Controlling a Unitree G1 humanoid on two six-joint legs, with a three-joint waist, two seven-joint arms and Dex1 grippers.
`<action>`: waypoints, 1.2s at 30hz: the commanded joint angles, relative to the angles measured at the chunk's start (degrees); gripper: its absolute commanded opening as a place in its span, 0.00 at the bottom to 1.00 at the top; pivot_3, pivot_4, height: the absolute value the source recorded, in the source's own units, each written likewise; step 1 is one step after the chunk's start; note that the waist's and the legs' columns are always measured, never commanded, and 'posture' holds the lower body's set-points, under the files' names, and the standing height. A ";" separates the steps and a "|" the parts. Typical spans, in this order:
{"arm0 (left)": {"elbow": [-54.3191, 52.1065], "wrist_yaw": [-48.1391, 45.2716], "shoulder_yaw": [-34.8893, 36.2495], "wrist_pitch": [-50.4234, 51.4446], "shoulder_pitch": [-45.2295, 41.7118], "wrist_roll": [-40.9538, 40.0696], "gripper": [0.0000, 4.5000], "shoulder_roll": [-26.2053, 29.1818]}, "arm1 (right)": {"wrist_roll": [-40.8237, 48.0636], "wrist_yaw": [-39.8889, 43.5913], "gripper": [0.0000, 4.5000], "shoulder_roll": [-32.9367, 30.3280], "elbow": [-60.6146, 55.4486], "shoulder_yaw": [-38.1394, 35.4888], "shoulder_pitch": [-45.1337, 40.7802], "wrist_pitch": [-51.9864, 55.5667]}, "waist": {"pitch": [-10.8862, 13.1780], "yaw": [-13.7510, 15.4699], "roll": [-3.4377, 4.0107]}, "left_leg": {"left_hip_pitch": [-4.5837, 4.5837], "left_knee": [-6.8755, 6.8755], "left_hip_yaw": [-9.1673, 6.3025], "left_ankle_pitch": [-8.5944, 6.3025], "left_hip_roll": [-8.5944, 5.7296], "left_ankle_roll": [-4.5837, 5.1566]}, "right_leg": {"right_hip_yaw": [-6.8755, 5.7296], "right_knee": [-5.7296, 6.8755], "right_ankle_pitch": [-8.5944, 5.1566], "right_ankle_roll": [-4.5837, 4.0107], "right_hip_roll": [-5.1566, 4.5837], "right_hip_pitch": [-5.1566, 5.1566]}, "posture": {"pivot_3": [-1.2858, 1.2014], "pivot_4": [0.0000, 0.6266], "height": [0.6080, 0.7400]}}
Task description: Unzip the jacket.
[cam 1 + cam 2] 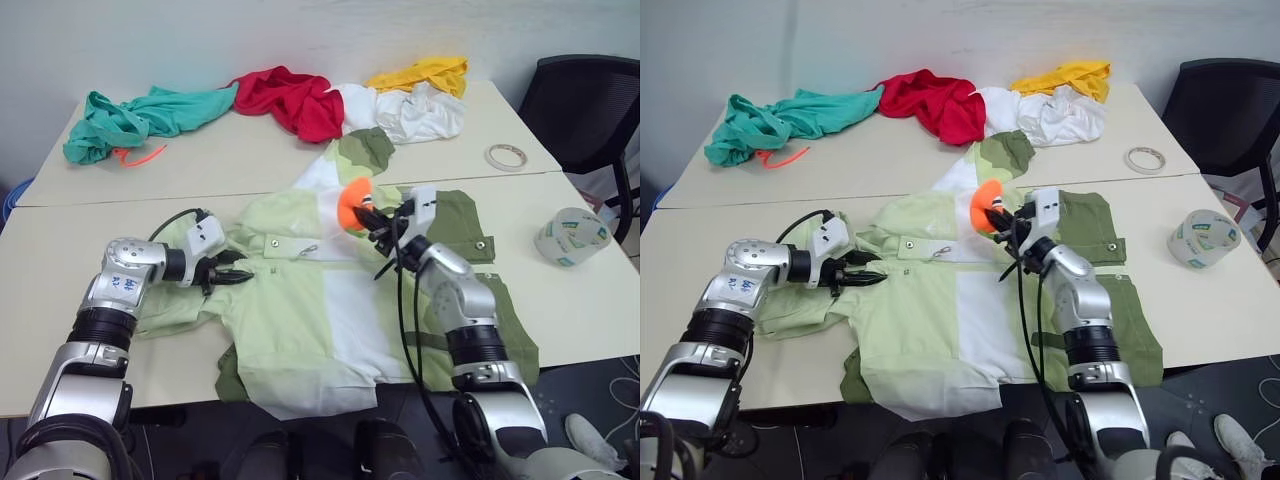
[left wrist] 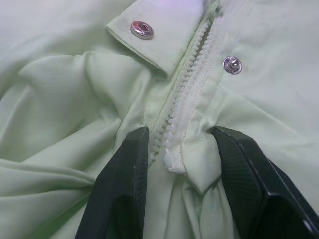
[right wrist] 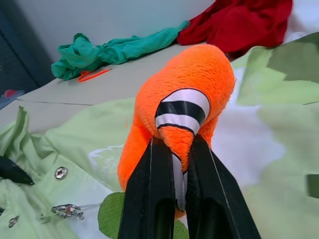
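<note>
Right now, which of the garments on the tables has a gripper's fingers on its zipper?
The jacket in lime, white and olive, spread flat nearest the robot. The left gripper straddles its zipper; the other garments lie bunched at the far edge.

jacket (image 1: 300,310): spread flat on the near desk (image 1: 60,270), its lower edge hanging over the front edge
left claw (image 1: 228,274): on the jacket's left part, fingers either side of the zipper end (image 2: 175,162)
right claw (image 1: 372,224): above the jacket's upper middle, closed on a plush toy (image 1: 352,205)
heap of garments (image 1: 290,100): along the far desk, behind the jacket
tape roll (image 1: 507,156): far desk, right
wrapped roll (image 1: 571,237): near desk, right of the jacket
chair (image 1: 585,110): beyond the desks' right end
</note>
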 commanded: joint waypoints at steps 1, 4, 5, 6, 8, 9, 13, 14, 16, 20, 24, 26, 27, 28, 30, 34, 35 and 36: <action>3.73 1.17 -2.63 3.51 5.97 4.24 0.47 1.75 | 2.61 1.58 0.00 -6.38 -6.92 -4.17 1.55 2.23 | 0.00 -0.02 0.00 | 0.17 -0.06 0.01 -0.03 0.01 -0.01 | 0.03 -0.06 0.00 0.00 -0.06 0.13 | 0.52 0.24 1.00; 1.99 1.46 -1.46 2.69 7.71 3.37 0.47 2.57 | 5.31 3.38 0.00 -17.40 -11.01 -10.90 6.27 7.18 | 0.00 0.22 0.02 | 0.41 -0.10 -0.05 -0.17 0.10 -0.04 | 0.28 -0.25 -0.02 -0.04 -0.10 0.45 | 0.52 0.24 1.00; 1.25 1.38 -1.14 2.74 8.35 3.03 0.47 2.71 | 5.50 4.06 0.00 -20.98 -10.94 -12.74 7.92 7.96 | 0.00 0.49 0.02 | 0.41 -0.10 -0.05 -0.20 0.10 -0.03 | 0.32 -0.29 -0.02 -0.04 -0.10 0.46 | 0.52 0.24 1.00; 0.57 1.22 -0.85 2.69 8.95 2.75 0.47 2.76 | 5.55 4.53 0.00 -23.63 -10.58 -14.03 9.24 8.32 | 0.00 0.71 0.02 | 0.41 -0.10 -0.05 -0.24 0.10 -0.01 | 0.33 -0.33 -0.02 -0.04 -0.12 0.46 | 0.52 0.24 1.00; -0.48 1.60 -0.56 3.00 10.09 2.66 0.47 2.77 | 4.42 5.48 0.00 -29.05 -8.20 -16.36 11.78 7.69 | -0.05 0.38 0.09 | 0.44 -0.13 0.06 -0.30 0.15 -0.01 | 0.38 -0.43 -0.02 -0.04 -0.10 0.48 | 0.52 0.24 1.00; -0.68 2.06 -0.55 3.03 10.63 2.85 0.47 2.73 | 3.91 5.75 0.00 -31.45 -6.18 -17.73 12.61 7.03 | -0.10 0.17 0.18 | 0.54 -0.19 0.08 -0.32 0.16 -0.02 | 0.45 -0.50 -0.02 -0.04 -0.07 0.49 | 0.52 0.24 1.00; -1.05 3.19 -0.49 3.09 12.00 2.91 0.47 2.17 | -0.19 6.91 0.00 -39.65 5.74 -19.77 12.50 -1.12 | -0.23 -0.05 0.39 | 1.36 -0.91 0.55 -0.31 0.11 -0.03 | 0.57 -0.90 -0.03 -0.03 -0.03 0.80 | 0.52 0.24 1.00; -1.34 3.08 -0.64 3.25 12.21 2.87 0.47 2.13 | -1.07 6.72 0.00 -41.32 8.77 -19.84 11.29 -2.96 | -0.27 -0.07 0.47 | 1.43 -0.94 0.61 -0.32 0.12 -0.04 | 0.61 -0.91 -0.04 -0.02 -0.02 0.81 | 0.52 0.24 1.00; -1.85 2.89 -0.87 3.51 12.53 2.79 0.47 1.97 | -1.80 6.19 0.00 -43.63 13.66 -19.98 8.45 -5.38 | -0.37 -0.11 0.64 | 1.44 -0.96 0.77 -0.35 0.12 -0.03 | 0.80 -0.91 -0.04 -0.02 -0.03 0.72 | 0.52 0.24 1.00; -2.47 2.30 -1.10 4.37 12.76 2.34 0.47 1.42 | -4.29 5.80 0.00 -46.57 23.21 -18.30 1.73 -11.64 | -0.45 -0.01 0.79 | 1.44 -0.94 0.94 -0.36 0.14 -0.03 | 1.09 -0.88 -0.04 -0.02 -0.01 0.59 | 0.52 0.24 1.00; -0.65 2.93 -1.00 2.95 13.24 2.80 0.47 0.90 | -6.93 3.99 0.00 -46.97 30.79 -16.41 -4.28 -18.19 | -0.55 0.18 0.95 | 1.40 -0.87 0.94 -0.39 0.12 0.02 | 1.24 -0.93 -0.04 -0.02 -0.04 0.64 | 0.52 0.24 1.00; -0.06 2.48 -1.41 1.41 14.12 3.31 0.47 1.11 | -8.10 3.29 0.00 -46.69 33.25 -15.55 -5.93 -20.51 | -0.59 0.32 1.01 | 1.39 -0.86 0.94 -0.42 0.11 0.05 | 1.25 -0.94 -0.04 -0.02 -0.06 0.64 | 0.52 0.24 1.00; 0.32 2.68 -1.41 0.98 14.24 3.54 0.47 1.20 | -8.61 3.35 0.00 -46.66 34.24 -15.08 -6.54 -21.72 | -0.61 0.36 1.05 | 1.39 -0.87 0.94 -0.42 0.11 0.05 | 1.26 -0.95 -0.04 -0.02 -0.06 0.64 | 0.52 0.24 1.00; 0.72 2.92 -1.31 0.67 14.27 3.65 0.47 1.24 | -9.04 3.45 0.00 -46.74 35.20 -14.67 -7.12 -22.52 | -0.62 0.36 1.06 | 1.39 -0.87 0.94 -0.43 0.11 0.04 | 1.26 -0.95 -0.04 -0.02 -0.06 0.64 | 0.52 0.24 1.00; 1.84 3.50 -1.31 0.01 14.29 4.15 0.47 1.46 | -9.83 3.27 0.00 -47.44 37.54 -14.08 -8.36 -22.16 | -0.63 0.37 1.07 | 1.40 -0.88 0.94 -0.44 0.11 0.03 | 1.26 -0.99 -0.04 -0.02 -0.05 0.64 | 0.52 0.24 1.00; 4.16 5.46 -1.33 -2.82 13.83 5.37 0.47 1.88 | -10.91 1.23 0.00 -49.37 42.90 -13.77 -9.35 -16.95 | -0.68 0.25 1.16 | 1.44 -0.87 0.95 -0.44 0.12 0.03 | 1.30 -1.01 -0.04 -0.02 -0.06 0.66 | 0.52 0.24 1.00; 4.84 5.94 -1.00 -3.74 13.63 5.19 0.47 1.71 | -10.60 0.86 0.00 -49.38 43.64 -14.22 -9.42 -16.76 | -0.69 0.21 1.17 | 1.46 -0.88 0.94 -0.46 0.14 0.01 | 1.30 -1.01 -0.04 -0.02 -0.06 0.66 | 0.52 0.24 1.00; 4.92 5.75 -0.21 -4.25 13.44 4.11 0.47 1.25 | -9.58 1.73 0.00 -48.92 43.72 -14.90 -9.52 -16.47 | -0.72 0.09 1.21 | 1.46 -0.90 0.94 -0.46 0.15 0.00 | 1.30 -1.00 -0.04 -0.03 -0.06 0.66 | 0.52 0.24 1.00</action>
